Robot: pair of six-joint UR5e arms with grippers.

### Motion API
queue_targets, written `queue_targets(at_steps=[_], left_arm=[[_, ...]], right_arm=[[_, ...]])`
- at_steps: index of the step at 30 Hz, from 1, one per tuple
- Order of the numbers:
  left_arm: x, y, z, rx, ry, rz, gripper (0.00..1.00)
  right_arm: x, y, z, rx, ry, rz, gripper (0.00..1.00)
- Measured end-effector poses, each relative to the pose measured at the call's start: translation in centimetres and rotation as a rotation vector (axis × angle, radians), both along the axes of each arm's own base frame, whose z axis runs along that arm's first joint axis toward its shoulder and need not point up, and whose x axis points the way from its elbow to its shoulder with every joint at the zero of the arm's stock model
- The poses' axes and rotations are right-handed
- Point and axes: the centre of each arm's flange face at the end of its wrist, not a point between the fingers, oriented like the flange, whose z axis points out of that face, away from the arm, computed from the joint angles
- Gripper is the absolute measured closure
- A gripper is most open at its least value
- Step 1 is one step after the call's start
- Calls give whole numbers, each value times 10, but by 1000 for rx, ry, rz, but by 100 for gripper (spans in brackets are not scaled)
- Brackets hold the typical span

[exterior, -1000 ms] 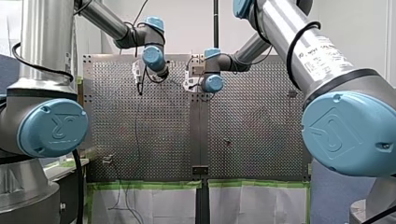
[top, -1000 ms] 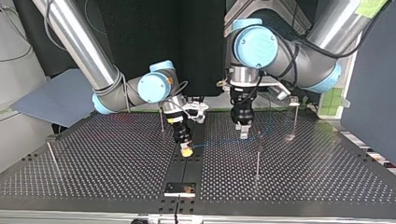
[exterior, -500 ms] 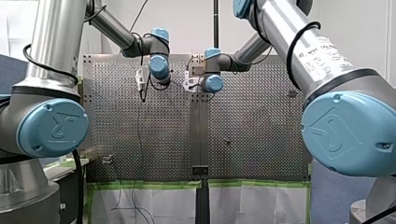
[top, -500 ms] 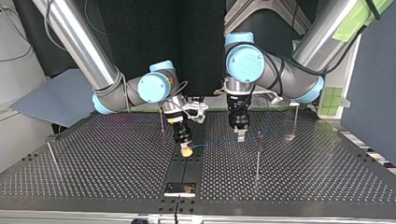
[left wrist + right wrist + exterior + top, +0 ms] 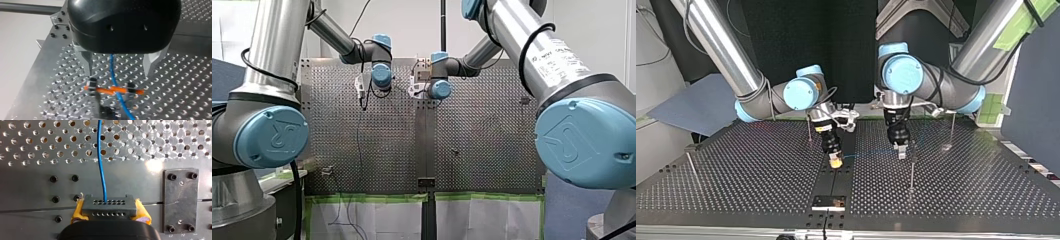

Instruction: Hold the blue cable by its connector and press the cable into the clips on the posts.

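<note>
Cable [image 5: 113,72] between left tool's [image 5: 118,73] fingers [image 5: 86,58], clip [image 5: 105,89] beyond

Front and top views oppose across the table [image 5: 736,175]; wrist views sit close.

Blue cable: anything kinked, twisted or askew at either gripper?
Nothing stands out. The connector sits square in my right gripper, shut on it, and the blue cable leaves it straight. At my left gripper, fingers open, the cable runs between them across the orange clip; whether it is seated, I cannot tell.
</note>
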Motion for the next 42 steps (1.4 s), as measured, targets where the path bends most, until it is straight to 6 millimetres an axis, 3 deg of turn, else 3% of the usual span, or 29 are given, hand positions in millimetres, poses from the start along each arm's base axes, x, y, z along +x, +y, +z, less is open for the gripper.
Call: queue_targets(at_steps=[4,14,24,26,27,28,29,30,31,32,33,35,42], left_arm=[[6,-5,11,-7,-17,-4,0],[26,-10,15,20,8,12,0],[28,-9,16,54,7,33,0],[27,-10,16,56,7,31,15],[27,-10,16,56,7,30,15],[27,-10,16,56,7,29,34],[26,-11,16,57,7,28,45],[26,-11,16,57,8,28,45],[26,-12,16,58,7,27,64],[25,-12,16,58,8,28,77],[25,-12,16,59,8,31,77],[24,-12,16,64,9,42,100],[21,-15,16,73,11,55,100]], right_arm=[[0,0,0,0,0,0,100],[1,1,0,0,1,4,100],[0,0,-1,1,1,1,100],[0,0,-1,1,1,1,100],[0,0,-1,1,1,1,100],[0,0,0,0,0,1,100],[0,0,0,0,1,1,100],[0,0,0,0,1,1,100],[0,0,0,0,1,1,100],[0,0,-1,0,1,2,100],[0,0,-1,1,1,2,100],[0,0,-1,0,1,2,100],[0,0,-1,1,1,3,100]])
